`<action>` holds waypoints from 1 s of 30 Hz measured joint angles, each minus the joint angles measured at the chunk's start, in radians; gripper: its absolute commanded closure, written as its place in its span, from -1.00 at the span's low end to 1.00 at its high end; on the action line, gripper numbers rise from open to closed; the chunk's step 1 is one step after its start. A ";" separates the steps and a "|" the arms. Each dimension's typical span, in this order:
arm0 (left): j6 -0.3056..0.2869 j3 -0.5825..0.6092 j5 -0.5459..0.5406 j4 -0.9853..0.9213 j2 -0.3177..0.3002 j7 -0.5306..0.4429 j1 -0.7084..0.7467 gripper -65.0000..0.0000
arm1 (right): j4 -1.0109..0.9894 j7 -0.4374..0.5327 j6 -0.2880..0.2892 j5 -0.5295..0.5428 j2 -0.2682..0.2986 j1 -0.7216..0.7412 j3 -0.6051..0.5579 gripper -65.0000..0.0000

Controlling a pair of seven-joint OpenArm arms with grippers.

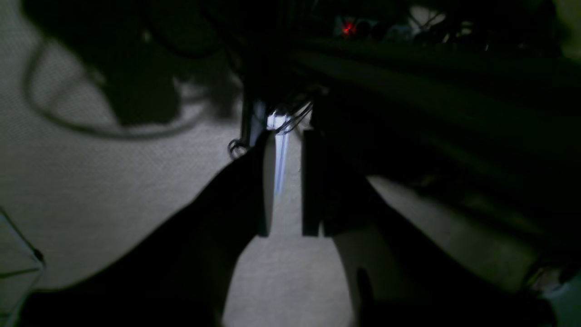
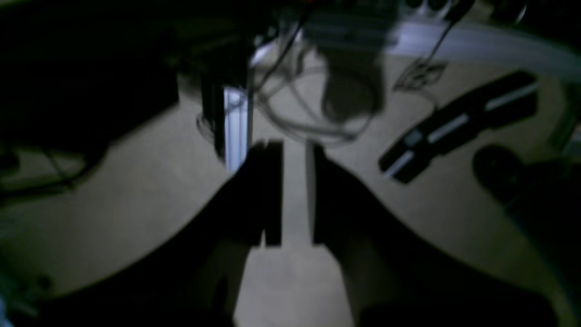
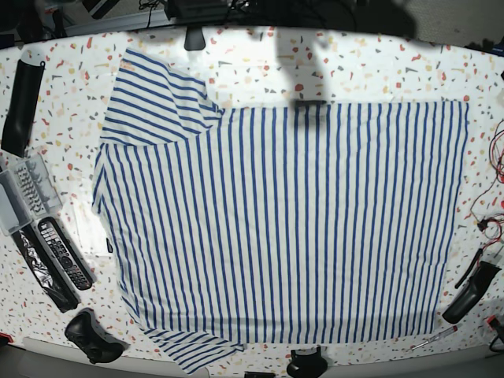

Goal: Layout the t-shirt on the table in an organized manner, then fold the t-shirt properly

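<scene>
- Overhead, the t-shirt (image 3: 283, 228) lies spread flat across the middle of the table (image 3: 260, 67), its hem toward the right edge and one sleeve fanned toward the far left corner.
- The near sleeve reaches the front edge, where its tip is just in view.
- Neither arm shows in the base view.
- The left gripper (image 1: 288, 234) appears only as dark, blurred silhouettes in the left wrist view; its jaws stand slightly parted with nothing between them.
- The right gripper (image 2: 295, 243) is equally dim, its jaws also a little apart and empty.
- A remote control (image 3: 64, 253) lies near the left edge.
</scene>
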 measured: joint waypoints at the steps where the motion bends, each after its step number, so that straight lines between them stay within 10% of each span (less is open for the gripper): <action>1: 0.001 0.000 -0.020 0.039 -0.001 0.005 0.032 0.72 | 0.053 -0.016 0.000 0.019 0.022 -0.034 -0.011 0.73; 8: -0.010 0.000 -0.140 0.327 -0.083 0.124 0.196 0.72 | 0.455 -0.121 0.002 0.153 0.202 -0.259 -0.024 0.73; 14: -0.193 0.003 -0.296 0.566 -0.179 0.285 0.355 0.72 | 0.772 -0.175 -0.002 0.159 0.383 -0.457 -0.020 0.73; 21: -0.185 -0.002 -0.317 0.848 -0.312 0.312 0.517 0.72 | 1.083 -0.192 0.003 0.000 0.510 -0.629 -0.021 0.73; 30: -0.118 0.000 -0.013 1.212 -0.374 0.378 0.533 0.72 | 1.382 -0.287 0.003 -0.253 0.540 -0.650 -0.009 0.73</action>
